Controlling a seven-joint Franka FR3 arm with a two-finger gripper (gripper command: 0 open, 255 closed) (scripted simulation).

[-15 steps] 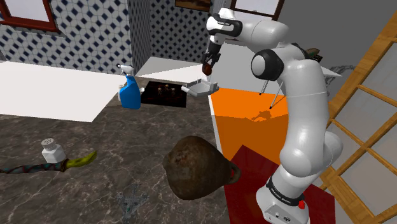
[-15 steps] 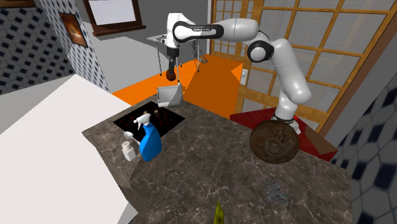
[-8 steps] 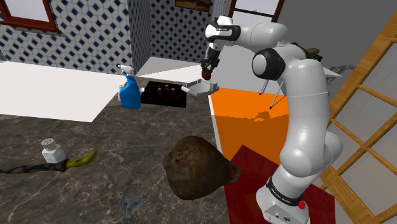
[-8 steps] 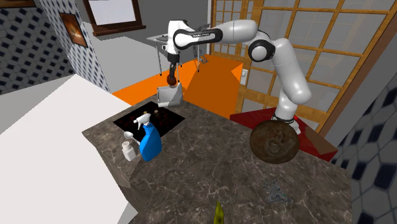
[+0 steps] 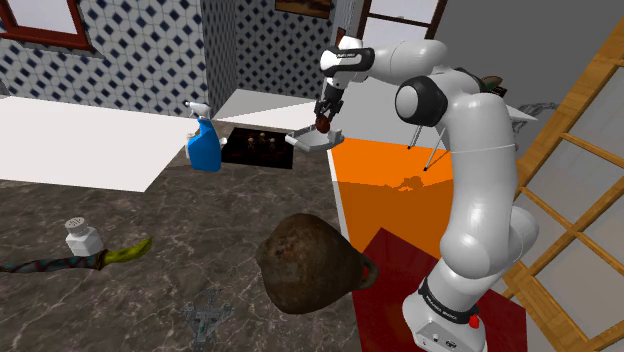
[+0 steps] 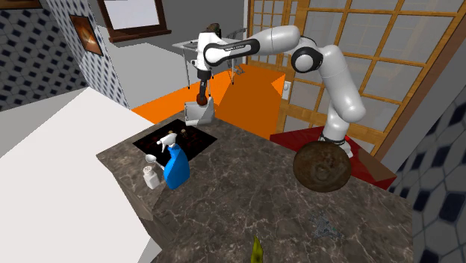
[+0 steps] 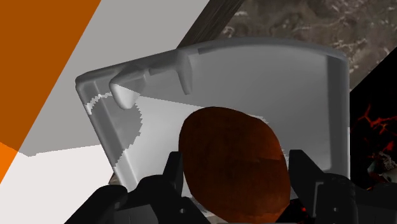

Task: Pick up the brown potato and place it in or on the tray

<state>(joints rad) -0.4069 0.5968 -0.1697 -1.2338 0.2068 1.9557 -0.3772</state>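
A reddish-brown potato (image 7: 232,162) sits clasped between my black fingers (image 7: 175,175), close above the grey tray (image 7: 299,89). From the shoulder view the gripper (image 5: 323,122) hangs just over the tray (image 5: 305,139) at the counter's far corner, potato (image 5: 322,123) in its tips. The second exterior view has the gripper (image 6: 201,98) right above the tray (image 6: 196,113), which stands beside the dark recessed panel.
A blue spray bottle (image 5: 204,142) and a dark recessed panel (image 5: 258,147) lie by the tray. A large brown pot (image 5: 308,263), a white shaker (image 5: 81,238) and a green-tipped stick (image 5: 120,252) sit on the marble counter (image 5: 170,260). Orange floor (image 5: 395,185) lies beyond the edge.
The gripper has lowered with the potato toward the tray and shifted slightly to the shoulder view's left. Nothing else has moved.
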